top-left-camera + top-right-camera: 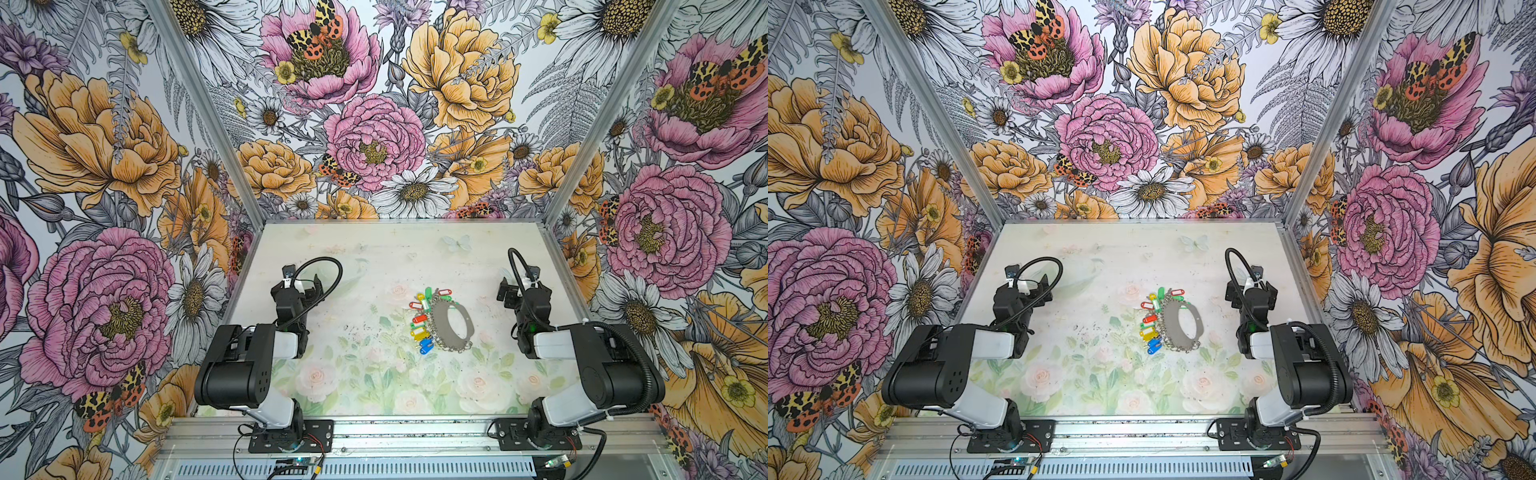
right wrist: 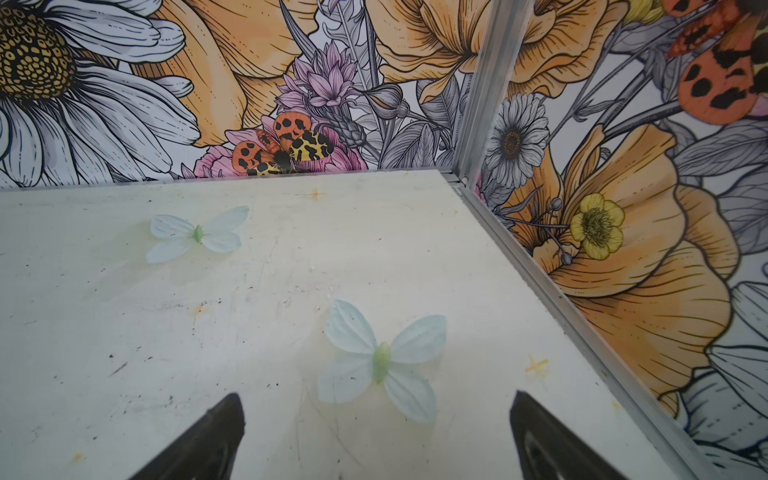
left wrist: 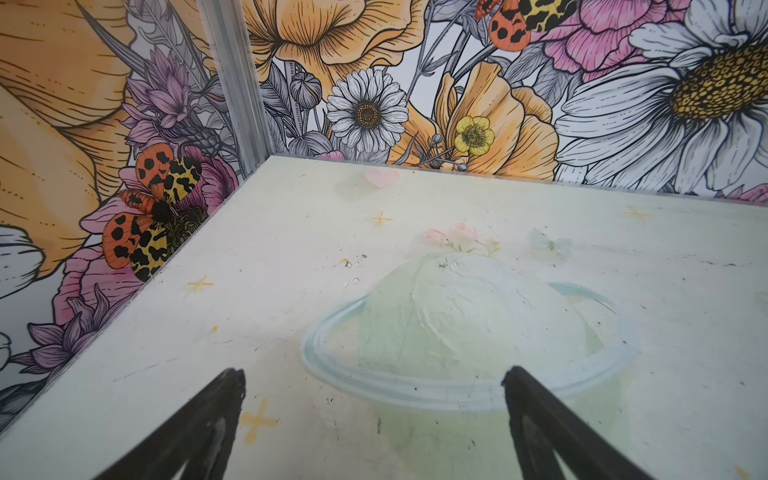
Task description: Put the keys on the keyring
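Pale floral-print table (image 1: 374, 257), flowered walls (image 1: 104, 166), keyring (image 1: 439, 328) mid-table, left gripper (image 3: 372, 374) and right gripper (image 2: 377, 398) both spread wide, empty

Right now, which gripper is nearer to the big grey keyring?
Right. In both top views the right gripper hangs open a little to the right of the keyring and farther back. The left gripper, also open, is much farther off to its left, beyond the keys.
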Controlling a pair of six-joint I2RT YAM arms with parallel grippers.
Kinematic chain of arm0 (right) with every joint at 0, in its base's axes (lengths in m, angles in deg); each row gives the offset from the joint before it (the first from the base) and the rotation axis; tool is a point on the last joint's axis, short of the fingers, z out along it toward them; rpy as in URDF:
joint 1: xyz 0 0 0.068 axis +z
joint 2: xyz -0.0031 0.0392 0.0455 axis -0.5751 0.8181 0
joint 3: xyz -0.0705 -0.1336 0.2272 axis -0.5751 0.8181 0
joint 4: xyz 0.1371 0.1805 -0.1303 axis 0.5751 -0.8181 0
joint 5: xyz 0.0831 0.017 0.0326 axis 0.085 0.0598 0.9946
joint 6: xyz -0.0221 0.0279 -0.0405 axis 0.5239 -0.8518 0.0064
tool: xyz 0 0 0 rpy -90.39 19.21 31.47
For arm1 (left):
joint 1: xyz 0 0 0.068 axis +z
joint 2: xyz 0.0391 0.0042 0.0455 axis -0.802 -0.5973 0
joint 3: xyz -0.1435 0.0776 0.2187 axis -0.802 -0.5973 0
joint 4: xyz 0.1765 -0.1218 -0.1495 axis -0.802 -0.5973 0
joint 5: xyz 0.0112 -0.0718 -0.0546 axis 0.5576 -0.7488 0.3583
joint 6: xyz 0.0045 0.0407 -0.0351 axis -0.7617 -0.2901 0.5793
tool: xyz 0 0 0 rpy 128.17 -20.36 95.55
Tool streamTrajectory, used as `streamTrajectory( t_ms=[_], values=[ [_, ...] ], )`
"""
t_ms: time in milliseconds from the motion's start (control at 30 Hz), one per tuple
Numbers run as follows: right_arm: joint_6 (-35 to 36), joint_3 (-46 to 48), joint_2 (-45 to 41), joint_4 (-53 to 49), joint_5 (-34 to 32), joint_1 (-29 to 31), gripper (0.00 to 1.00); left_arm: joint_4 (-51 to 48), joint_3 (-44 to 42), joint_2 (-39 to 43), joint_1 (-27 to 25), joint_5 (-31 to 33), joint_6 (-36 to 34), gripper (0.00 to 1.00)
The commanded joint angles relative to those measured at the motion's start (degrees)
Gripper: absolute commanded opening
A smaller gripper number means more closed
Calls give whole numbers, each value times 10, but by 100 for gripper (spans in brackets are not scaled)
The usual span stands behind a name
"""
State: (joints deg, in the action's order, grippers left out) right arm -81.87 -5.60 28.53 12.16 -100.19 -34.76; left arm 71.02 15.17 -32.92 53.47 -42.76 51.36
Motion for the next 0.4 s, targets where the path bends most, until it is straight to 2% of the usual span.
streamTrajectory(
  t_ms=[0,367],
  values=[
    [-8,-13,2,9,-7,2,100,16,6,1,0,-14,-2,99],
    [-5,-14,2,7,3,1,100,16,6,1,0,-14,-2,99]
  ],
)
